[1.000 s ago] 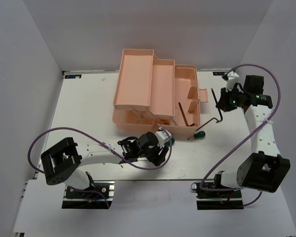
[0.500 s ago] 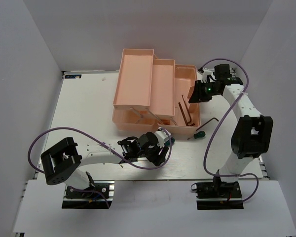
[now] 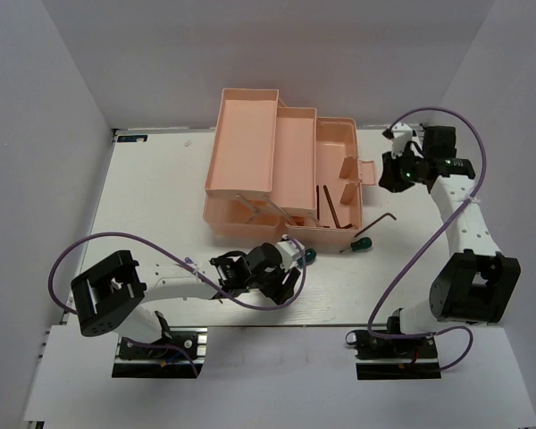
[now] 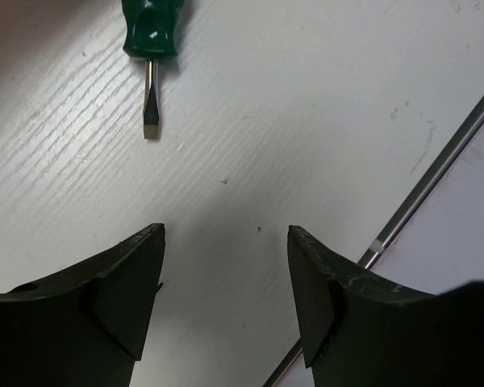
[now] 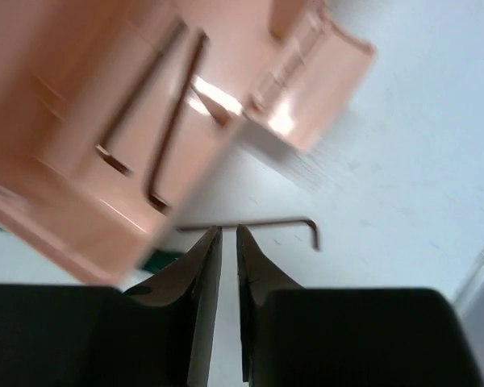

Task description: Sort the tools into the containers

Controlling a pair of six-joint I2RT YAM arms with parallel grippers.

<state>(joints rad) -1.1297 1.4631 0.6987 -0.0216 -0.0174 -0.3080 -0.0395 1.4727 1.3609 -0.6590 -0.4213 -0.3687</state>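
The left gripper (image 4: pixel 226 234), spread wide and empty, hovers over the white bench (image 3: pixel 152 206) just short of a green-handled screwdriver (image 4: pixel 149 32) lying in front of the salmon-pink toolbox (image 3: pixel 250 134), its trays fanned open. Two hex keys (image 3: pixel 332 207) lie in its lower right compartment. A second green screwdriver (image 3: pixel 362 243) and a loose hex key (image 3: pixel 381 218) rest on the bench just right of it. The right gripper (image 5: pixel 228 232), fingers nearly together and holding nothing, hangs by the toolbox's right side.

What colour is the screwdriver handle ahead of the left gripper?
Dark green handle, clearest in the left wrist view.
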